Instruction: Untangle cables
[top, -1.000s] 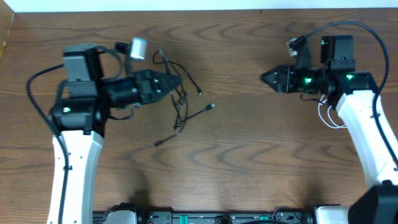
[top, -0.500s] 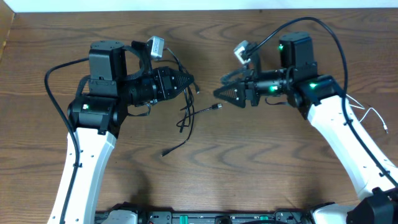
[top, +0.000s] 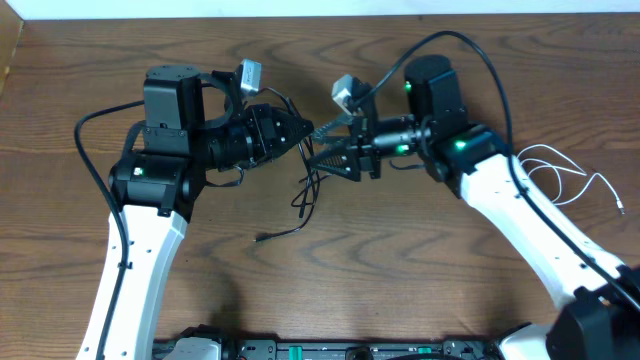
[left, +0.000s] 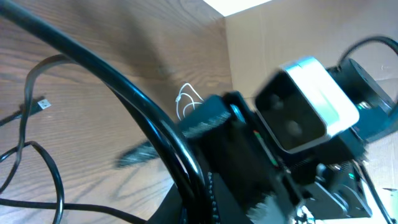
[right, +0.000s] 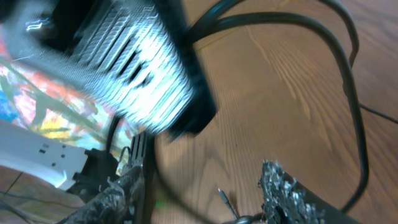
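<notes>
— Left pincer (top: 303, 129) stays clamped shut on the thin black cord (top: 303, 192); its loose end trails onto the brown wooden table (top: 400, 280).
— And the right pincer (top: 322, 158)?
— Jaws apart, gripping nothing; a second ago it sat far right, now it meets that cord just under the left; the thin white looped cord (top: 560, 178) lies uncovered at the right.
</notes>
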